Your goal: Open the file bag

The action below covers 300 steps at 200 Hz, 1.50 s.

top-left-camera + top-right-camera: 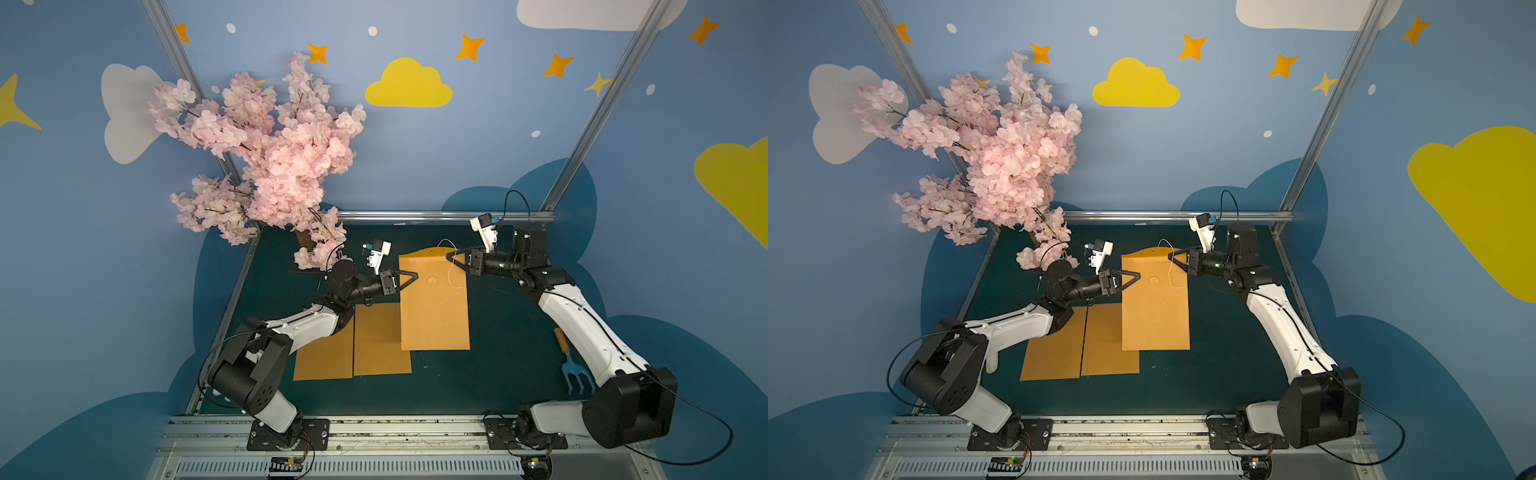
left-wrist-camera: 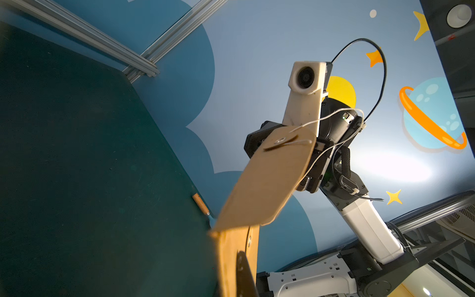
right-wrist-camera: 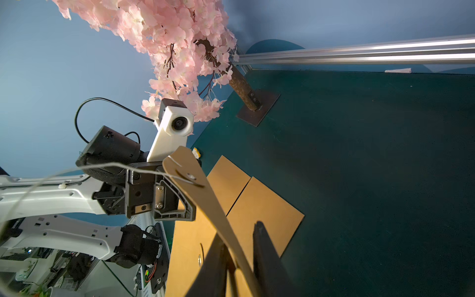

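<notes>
Left jaws: pressed together, pinching the file bag [image 1: 434, 307] at its side edge.
Right jaws: narrowly apart, raised flap [image 3: 205, 203] between them.

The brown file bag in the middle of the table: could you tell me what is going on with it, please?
It is being opened. The left end effector is shut on the file bag's side edge, steadying it. The right end effector has its fingers either side of the raised flap; whether they pinch it yet I cannot tell. The closure string hangs loose. Two more brown envelopes lie beside it, untouched.
</notes>
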Each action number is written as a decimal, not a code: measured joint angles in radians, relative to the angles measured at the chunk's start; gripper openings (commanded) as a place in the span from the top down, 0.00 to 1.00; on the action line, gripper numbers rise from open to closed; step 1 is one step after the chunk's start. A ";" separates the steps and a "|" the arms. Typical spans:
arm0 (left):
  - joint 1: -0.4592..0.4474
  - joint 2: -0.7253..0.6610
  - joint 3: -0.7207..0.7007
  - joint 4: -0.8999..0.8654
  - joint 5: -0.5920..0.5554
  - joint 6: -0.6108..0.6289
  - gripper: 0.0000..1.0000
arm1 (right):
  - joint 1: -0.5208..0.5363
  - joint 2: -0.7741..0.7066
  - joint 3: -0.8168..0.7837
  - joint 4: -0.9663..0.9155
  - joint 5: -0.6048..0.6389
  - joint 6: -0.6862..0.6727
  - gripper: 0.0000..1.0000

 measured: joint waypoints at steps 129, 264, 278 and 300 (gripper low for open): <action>-0.009 0.000 -0.048 0.046 -0.039 0.065 0.79 | -0.021 0.049 0.000 0.088 -0.130 0.145 0.90; -0.006 -0.045 -0.051 0.127 -0.090 0.011 0.73 | -0.026 0.041 0.000 0.092 -0.167 0.130 0.96; 0.000 -0.045 -0.051 0.144 -0.098 -0.002 0.76 | -0.026 0.039 0.000 0.092 -0.171 0.130 0.96; 0.012 -0.041 -0.042 0.178 -0.109 -0.033 0.78 | -0.026 0.038 0.000 0.092 -0.173 0.130 0.96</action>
